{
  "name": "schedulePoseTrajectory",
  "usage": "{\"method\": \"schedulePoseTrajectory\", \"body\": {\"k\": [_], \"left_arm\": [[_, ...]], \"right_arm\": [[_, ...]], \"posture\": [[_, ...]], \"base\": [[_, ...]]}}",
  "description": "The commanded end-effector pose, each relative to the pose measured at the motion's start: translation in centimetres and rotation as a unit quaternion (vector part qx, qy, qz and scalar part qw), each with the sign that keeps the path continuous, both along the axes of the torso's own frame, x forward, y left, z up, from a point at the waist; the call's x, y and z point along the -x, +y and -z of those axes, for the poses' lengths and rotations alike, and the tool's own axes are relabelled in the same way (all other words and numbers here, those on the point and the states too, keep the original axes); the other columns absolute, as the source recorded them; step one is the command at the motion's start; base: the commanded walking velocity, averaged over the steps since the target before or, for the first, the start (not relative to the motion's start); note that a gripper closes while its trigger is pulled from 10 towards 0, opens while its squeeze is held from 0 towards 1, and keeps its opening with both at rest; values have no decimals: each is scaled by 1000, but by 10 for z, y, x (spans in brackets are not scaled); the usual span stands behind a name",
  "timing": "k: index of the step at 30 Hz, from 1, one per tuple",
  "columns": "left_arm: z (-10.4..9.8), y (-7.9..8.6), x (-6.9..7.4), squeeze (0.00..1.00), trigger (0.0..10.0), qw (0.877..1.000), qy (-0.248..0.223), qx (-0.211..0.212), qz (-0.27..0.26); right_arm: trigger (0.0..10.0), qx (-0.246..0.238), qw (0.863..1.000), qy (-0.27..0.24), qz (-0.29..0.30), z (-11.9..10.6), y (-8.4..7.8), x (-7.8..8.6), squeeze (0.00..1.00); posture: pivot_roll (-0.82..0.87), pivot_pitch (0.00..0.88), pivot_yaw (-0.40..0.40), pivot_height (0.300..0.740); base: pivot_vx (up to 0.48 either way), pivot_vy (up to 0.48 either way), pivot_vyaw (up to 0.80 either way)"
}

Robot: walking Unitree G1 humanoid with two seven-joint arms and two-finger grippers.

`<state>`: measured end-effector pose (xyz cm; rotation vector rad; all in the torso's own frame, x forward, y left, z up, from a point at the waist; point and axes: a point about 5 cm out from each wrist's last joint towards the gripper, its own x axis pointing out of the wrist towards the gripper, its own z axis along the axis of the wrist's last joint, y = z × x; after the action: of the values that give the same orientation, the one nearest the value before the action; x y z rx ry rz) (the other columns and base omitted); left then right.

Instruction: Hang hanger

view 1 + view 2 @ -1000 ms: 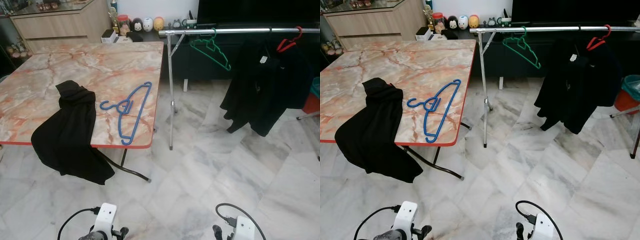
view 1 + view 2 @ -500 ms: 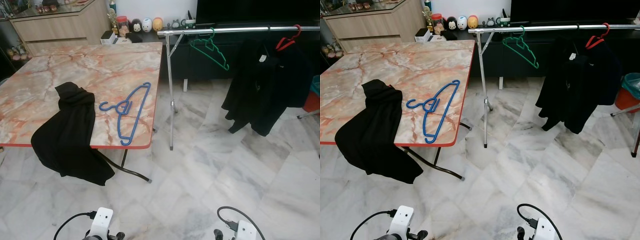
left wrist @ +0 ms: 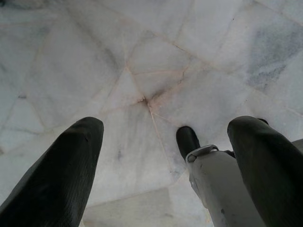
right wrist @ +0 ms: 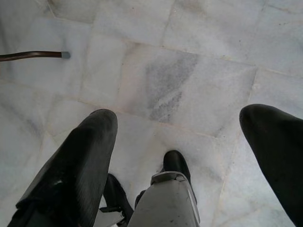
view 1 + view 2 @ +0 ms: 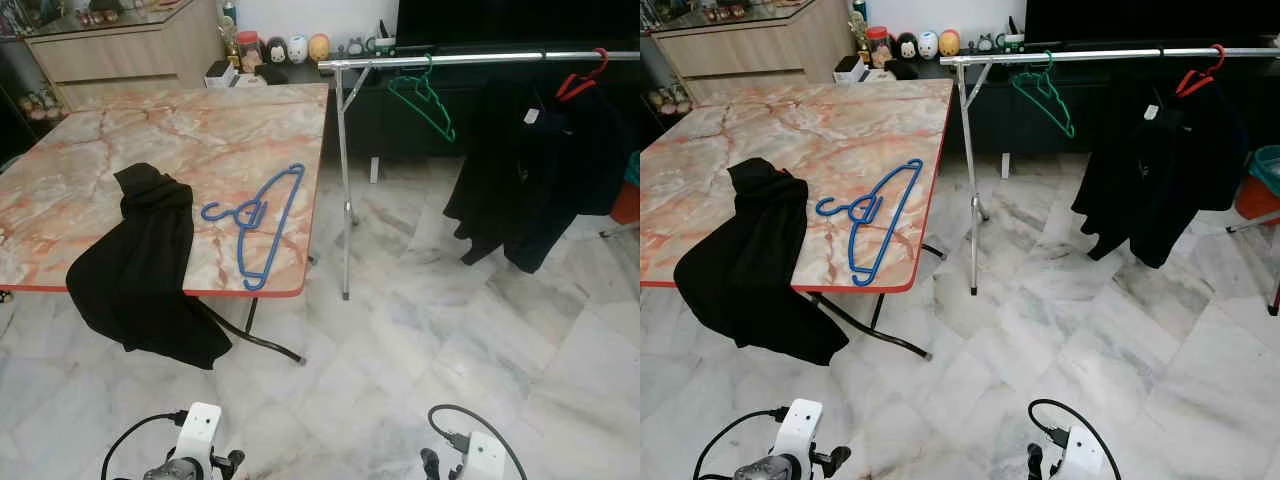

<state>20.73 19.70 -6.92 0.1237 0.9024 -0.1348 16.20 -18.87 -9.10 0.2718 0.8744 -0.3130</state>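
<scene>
Evidently nothing is done yet: the left gripper and right gripper hang over the floor at about table height, fingers spread and empty. Farther off, the blue hanger lies flat on the marble table (near its right edge), well apart from the rail beyond.

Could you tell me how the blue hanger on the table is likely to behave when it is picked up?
The blue hanger looks like thin plastic rod, so probably light and fairly stiff. Lying flat on the smooth marble table, it may slide when nudged.

Likely home: clothes rack, sideboard
</scene>
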Motion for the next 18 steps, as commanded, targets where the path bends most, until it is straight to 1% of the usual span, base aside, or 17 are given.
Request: {"method": "schedulePoseTrajectory", "body": {"k": [1, 2, 3, 6, 7, 9, 12, 13, 14, 15, 18], "left_arm": [[3, 9, 8, 0, 10000, 1000, 14, -7, -15], [5, 9, 11, 0, 10000, 1000, 18, -8, -14], [5, 9, 11, 0, 10000, 1000, 18, -8, -14], [10, 9, 23, 0, 10000, 999, 34, -11, 1], [11, 8, 24, 0, 10000, 999, 35, -11, 7], [12, 7, 25, 0, 10000, 999, 35, -10, 8], [10, 4, 22, 0, 10000, 1000, 27, -5, 8], [9, 2, 19, 0, 10000, 1000, 20, 0, 8], [9, 2, 19, 0, 10000, 1000, 20, 0, 8], [7, 0, 15, 0, 10000, 1000, 15, 2, 10], [6, -1, 13, 0, 10000, 1000, 12, 3, 13]], "right_arm": [[10000, 7, 1000, -14, 6, -4, -11, -4, 0], [10000, 10, 1000, -16, 9, -4, -14, -3, 0], [10000, 10, 1000, -16, 9, -4, -14, -3, 0], [10000, 10, 1000, -6, 23, 1, -17, 12, 0], [10000, 11, 1000, 1, 25, 3, -17, 18, 0], [10000, 12, 1000, 5, 26, 5, -17, 22, 0], [10000, 9, 1000, 13, 23, 7, -17, 28, 0], [10000, 8, 1000, 14, 21, 7, -17, 30, 0], [10000, 8, 1000, 14, 21, 7, -17, 30, 0], [10000, 8, 1000, 14, 19, 7, -16, 29, 0], [10000, 7, 1000, 6, 10, 5, -14, 23, 0]], "posture": [[-1, 0, 74, 740], [-14, 0, 82, 740], [-14, 0, 82, 740], [-53, 0, 97, 740], [-51, 0, 95, 740], [-47, 0, 92, 740], [-22, 0, 78, 740], [-18, 0, 75, 740], [-18, 0, 75, 740], [-21, 0, 76, 740], [-27, 0, 77, 740]], "base": [[0, -244, 0], [0, -292, 0], [0, -292, 0], [0, -305, 0], [0, -304, 0], [0, -304, 0], [0, -304, 0], [0, -304, 0], [0, -304, 0], [0, -304, 0], [0, -304, 0]]}}
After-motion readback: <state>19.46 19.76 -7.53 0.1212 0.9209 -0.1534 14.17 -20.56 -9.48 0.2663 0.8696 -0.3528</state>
